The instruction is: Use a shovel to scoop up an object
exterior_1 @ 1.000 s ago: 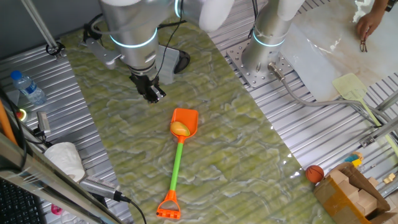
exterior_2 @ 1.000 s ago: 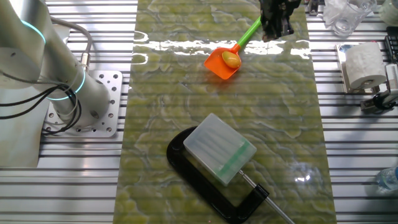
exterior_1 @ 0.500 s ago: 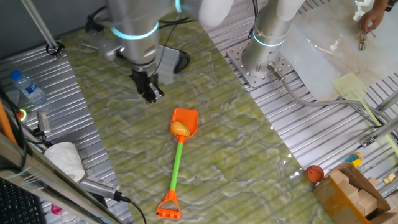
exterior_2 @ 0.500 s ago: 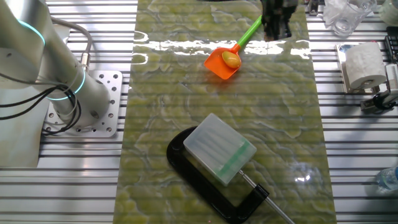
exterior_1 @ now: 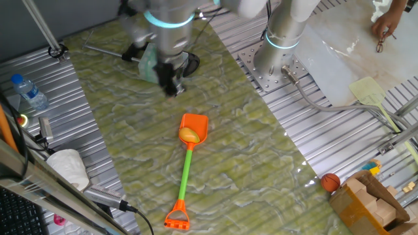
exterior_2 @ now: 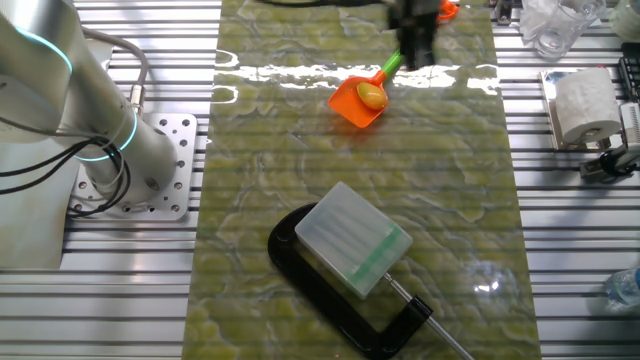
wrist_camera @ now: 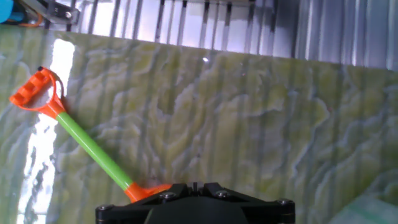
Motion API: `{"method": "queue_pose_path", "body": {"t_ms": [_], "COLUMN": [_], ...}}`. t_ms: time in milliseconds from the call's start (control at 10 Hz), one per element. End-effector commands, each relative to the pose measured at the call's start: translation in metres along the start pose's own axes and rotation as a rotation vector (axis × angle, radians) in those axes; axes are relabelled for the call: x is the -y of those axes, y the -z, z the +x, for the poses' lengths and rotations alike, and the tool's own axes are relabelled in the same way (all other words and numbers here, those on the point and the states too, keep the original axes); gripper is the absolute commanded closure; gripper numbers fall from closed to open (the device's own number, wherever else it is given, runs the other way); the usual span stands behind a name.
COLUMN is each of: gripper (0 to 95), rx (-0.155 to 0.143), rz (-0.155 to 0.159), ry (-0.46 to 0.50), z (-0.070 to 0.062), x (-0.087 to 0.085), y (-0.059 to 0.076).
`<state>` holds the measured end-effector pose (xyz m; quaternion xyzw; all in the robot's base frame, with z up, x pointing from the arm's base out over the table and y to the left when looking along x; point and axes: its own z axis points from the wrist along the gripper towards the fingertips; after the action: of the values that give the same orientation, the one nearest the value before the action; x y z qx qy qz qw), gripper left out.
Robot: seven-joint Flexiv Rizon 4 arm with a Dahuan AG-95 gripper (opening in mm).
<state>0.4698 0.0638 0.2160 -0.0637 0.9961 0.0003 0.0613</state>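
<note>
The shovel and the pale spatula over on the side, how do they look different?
The shovel has an orange blade and bright green shaft; the spatula is pale yellow-green all over. The shovel lies on the green mat with a small yellow fruit on its blade; the spatula lies off the mat, carrying nothing. Both lie flat.

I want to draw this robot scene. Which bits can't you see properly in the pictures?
- Gripper: blurred in one fixed view, so open or shut is unclear.
- Shovel: its blade is hidden behind the gripper body in the hand view.
- Shovel's green shaft: mostly covered by the gripper in the other fixed view.
- Yellow-orange oval: out of sight in the hand view.
</note>
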Motion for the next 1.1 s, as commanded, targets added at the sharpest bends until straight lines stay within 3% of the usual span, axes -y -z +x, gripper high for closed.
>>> {"method": "queue_pose_path", "body": {"t_ms": [100,300,500,800,1100], "gripper": [95.0,95.0,95.0,95.0,95.0], "rx": [-0.144,-0.167,-0.161,-0.156,-0.144], "rz": [-0.009,-0.009,-0.006,-0.008,-0.02], "ry": [0.077,0.078,0.071,0.025,-0.008], "z": [0.02,0.029,0.038,0.032,0.02], "x": [0.027,0.045,0.057,0.063,0.063], "y": [0.012,0.007,0.005,-0.004,-0.002]}}
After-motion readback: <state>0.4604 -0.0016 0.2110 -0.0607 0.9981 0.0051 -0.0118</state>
